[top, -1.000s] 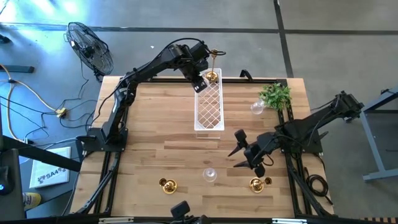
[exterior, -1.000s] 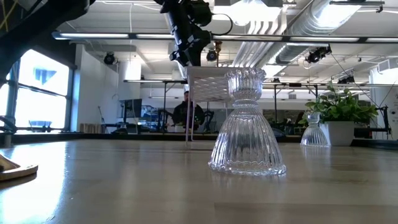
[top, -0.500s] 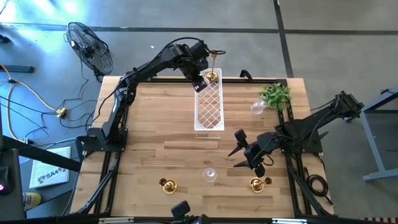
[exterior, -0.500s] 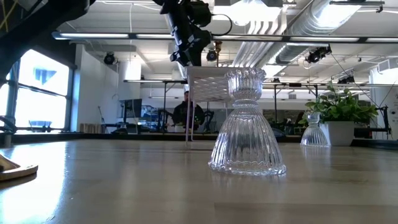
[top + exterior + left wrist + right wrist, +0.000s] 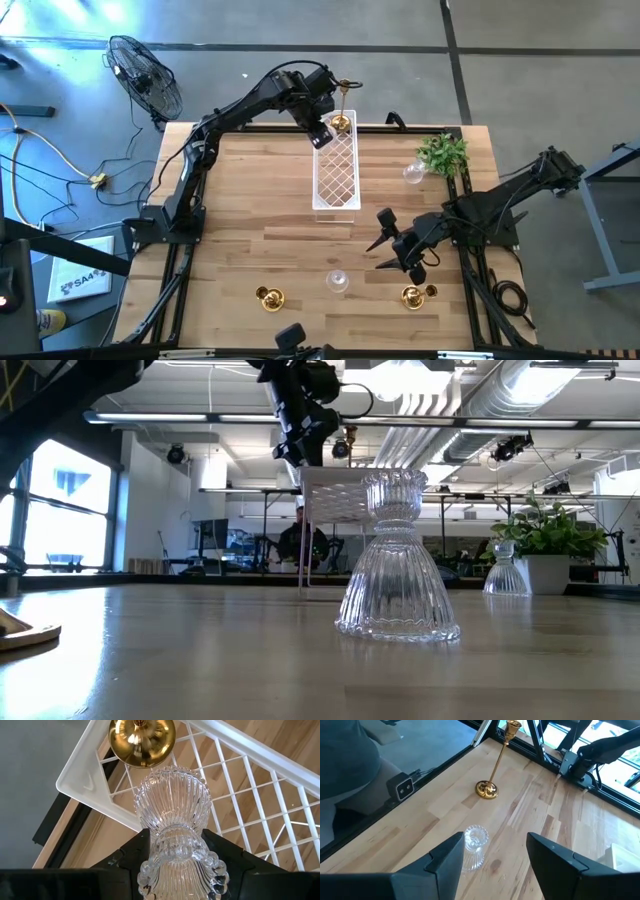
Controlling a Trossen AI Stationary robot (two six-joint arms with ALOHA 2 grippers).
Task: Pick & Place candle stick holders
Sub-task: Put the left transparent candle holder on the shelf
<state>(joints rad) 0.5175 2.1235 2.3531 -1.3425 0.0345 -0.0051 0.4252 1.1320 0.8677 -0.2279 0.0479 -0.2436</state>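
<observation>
1. The left tool (image 5: 322,133) is raised over the far end of the white lattice tray (image 5: 336,172), at the far side of the table (image 5: 250,220).
2. In the left wrist view its two dark fingers (image 5: 131,851) are clamped on a ribbed clear glass holder (image 5: 174,827), one finger on each side of the narrow waist. The holder points toward the tray's corner.
3. A gold holder (image 5: 142,741) stands in the far end cell of the tray, just beyond the gripped glass piece. In the high view it shows as a slim stem on a round base (image 5: 342,122).
4. The right tool (image 5: 385,239) hovers over the near right part of the table with its fingers apart and nothing between them.
5. A second clear glass holder (image 5: 337,281) stands upright on the table near its front edge, toward the middle. The right wrist view shows it just ahead of that tool (image 5: 474,847).
6. A tall gold holder on the left front (image 5: 268,297) stands well apart from the glass one; the right wrist view shows its slim stem and round base (image 5: 487,789).
7. Another gold holder (image 5: 413,296) stands at the right front, near the right tool.
8. A third clear glass holder (image 5: 413,174) stands at the far right, just beside a small green plant (image 5: 443,153).
</observation>
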